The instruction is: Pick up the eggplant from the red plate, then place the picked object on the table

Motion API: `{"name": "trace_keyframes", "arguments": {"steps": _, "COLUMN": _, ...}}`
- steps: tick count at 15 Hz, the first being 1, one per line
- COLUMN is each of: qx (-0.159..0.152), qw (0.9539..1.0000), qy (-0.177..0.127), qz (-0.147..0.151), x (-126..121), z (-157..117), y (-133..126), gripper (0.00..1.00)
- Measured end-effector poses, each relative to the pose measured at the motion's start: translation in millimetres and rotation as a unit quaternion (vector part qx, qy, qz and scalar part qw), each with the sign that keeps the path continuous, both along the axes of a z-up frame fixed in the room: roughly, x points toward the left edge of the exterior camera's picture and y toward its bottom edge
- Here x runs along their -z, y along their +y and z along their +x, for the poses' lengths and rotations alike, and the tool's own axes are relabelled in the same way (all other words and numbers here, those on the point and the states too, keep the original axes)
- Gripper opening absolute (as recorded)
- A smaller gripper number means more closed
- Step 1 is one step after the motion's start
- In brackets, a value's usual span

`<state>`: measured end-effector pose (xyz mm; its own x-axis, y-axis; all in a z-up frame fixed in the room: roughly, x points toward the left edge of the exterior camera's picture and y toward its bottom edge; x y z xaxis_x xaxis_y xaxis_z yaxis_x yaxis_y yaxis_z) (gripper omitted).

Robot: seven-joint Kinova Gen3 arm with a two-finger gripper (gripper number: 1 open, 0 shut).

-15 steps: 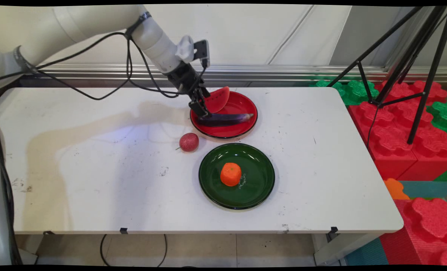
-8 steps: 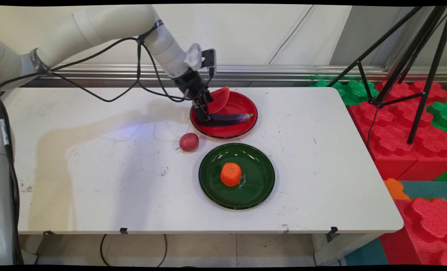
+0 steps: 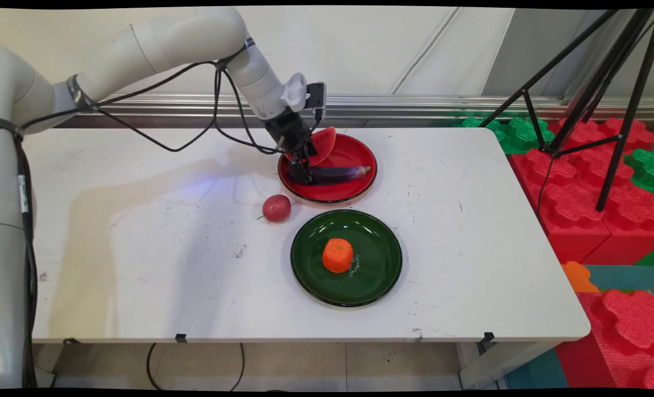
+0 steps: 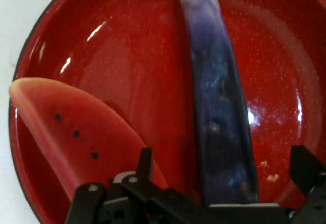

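eggplant [image 4: 221, 132] end behind gripper [image 4: 224, 193]

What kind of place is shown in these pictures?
Probably a robotics lab or test room, not a kitchen: a white table with toy food on plates, such as the eggplant, a black tripod, and large foam blocks on the floor.

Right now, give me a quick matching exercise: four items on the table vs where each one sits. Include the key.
Items:
1. eggplant
2. orange
3. watermelon slice
4. round red fruit

Places:
A. on the green plate
B. on bare table, left of both plates
C. lying across the red plate, claw at its end
D. at the red plate's back-left rim, beside the claw

Pairs: 1-C, 2-A, 3-D, 4-B
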<state>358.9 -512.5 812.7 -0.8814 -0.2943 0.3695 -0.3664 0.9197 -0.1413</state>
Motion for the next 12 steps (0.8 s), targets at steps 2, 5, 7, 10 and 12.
{"name": "trace_keyframes", "arguments": {"steps": 2, "qx": 0.004, "qw": 1.0, "qy": -0.002, "qz": 0.003, "x": 2.8, "z": -2.0, "y": -2.1, "gripper": 1.0}}
{"name": "trace_keyframes", "arguments": {"steps": 5, "qx": 0.009, "qw": 0.9999, "qy": -0.004, "qz": 0.006, "x": 6.1, "z": -4.7, "y": -4.7, "gripper": 1.0}}
{"name": "trace_keyframes", "arguments": {"steps": 7, "qx": 0.013, "qw": 0.9999, "qy": -0.005, "qz": 0.007, "x": 8.3, "z": -6.8, "y": -7.0, "gripper": 1.0}}
{"name": "trace_keyframes", "arguments": {"steps": 10, "qx": 0.018, "qw": 0.9998, "qy": -0.005, "qz": 0.009, "x": 10.5, "z": -10.0, "y": -9.6, "gripper": 0.0}}
{"name": "trace_keyframes", "arguments": {"steps": 12, "qx": 0.021, "qw": 0.9997, "qy": -0.005, "qz": 0.012, "x": 11.3, "z": -11.7, "y": -10.6, "gripper": 0.0}}
